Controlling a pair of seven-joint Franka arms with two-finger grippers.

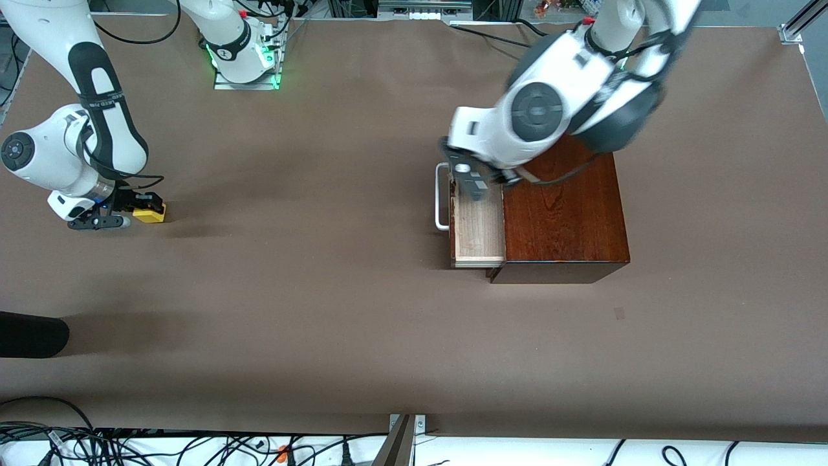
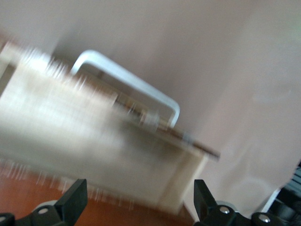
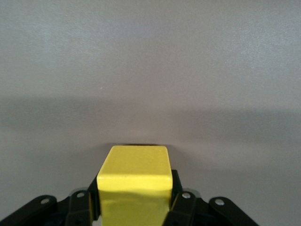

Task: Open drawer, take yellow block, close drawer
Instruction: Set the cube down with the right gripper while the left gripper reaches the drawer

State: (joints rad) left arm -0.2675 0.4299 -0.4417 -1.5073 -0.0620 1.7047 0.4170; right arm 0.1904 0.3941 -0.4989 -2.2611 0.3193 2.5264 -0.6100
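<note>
Gripping the yellow block (image 3: 134, 181) by opposite flat faces, the right gripper (image 1: 126, 217) sits low at the surface's (image 1: 323, 310) right-arm end; the block looks light, rigid, smooth. The left gripper (image 1: 469, 181) hovers wide-jawed over the open drawer (image 1: 479, 233), whose stiff handle (image 1: 442, 197) suits pushing.

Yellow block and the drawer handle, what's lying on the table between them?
Nothing: in the front view, only bare brown table stretches from the yellow block, held in the right gripper, to the drawer handle.

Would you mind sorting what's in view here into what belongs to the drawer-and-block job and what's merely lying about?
Belongs to the job:
- drawer, pulled out of the wooden box
- yellow block, held in the right gripper at the right arm's end of the table
- left gripper, open over the drawer

Just lying about:
- black object at the view's edge, nearer the front camera
- cables along the table's near edge
</note>
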